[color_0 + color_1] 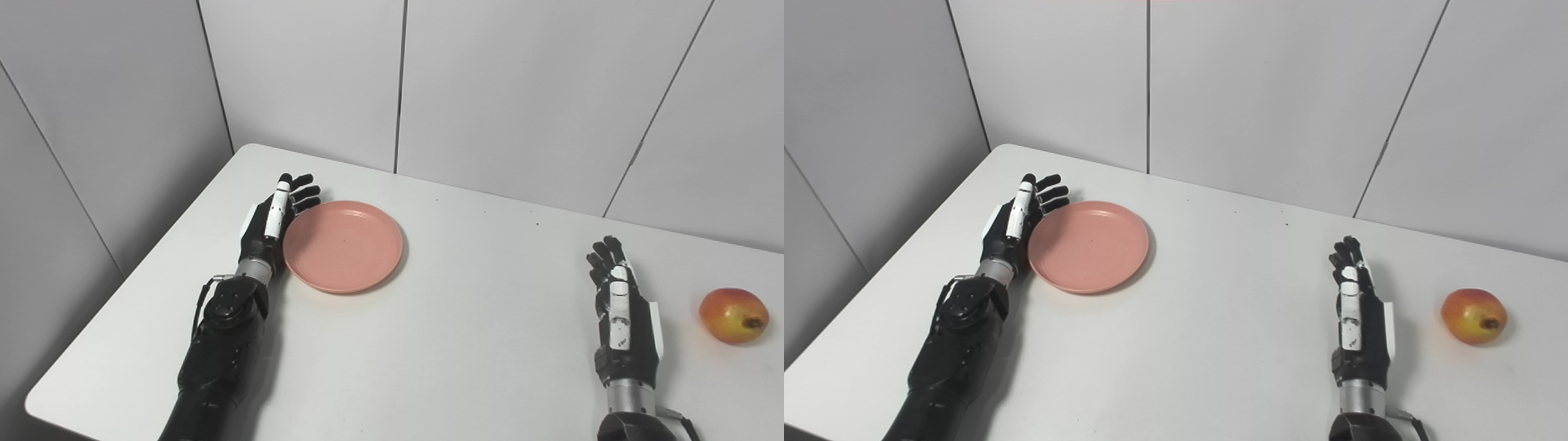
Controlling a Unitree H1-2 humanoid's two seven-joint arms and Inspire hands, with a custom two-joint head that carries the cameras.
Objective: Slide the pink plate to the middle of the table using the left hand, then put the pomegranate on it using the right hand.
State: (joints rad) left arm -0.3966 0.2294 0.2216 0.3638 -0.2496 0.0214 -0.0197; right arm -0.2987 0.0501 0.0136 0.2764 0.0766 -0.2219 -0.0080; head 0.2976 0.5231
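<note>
Left robot hand (272, 220) open against pink plate (343, 245) (left rim), right robot hand (621, 312) open, pomegranate (733, 315) beside it

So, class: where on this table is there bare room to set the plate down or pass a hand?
The widest bare patch lies mid-table, between the plate and the right hand. The near edge between both arms is bare too. It is tight at the plate's left rim, where the left hand sits, and narrower between the right hand and the pomegranate.
</note>
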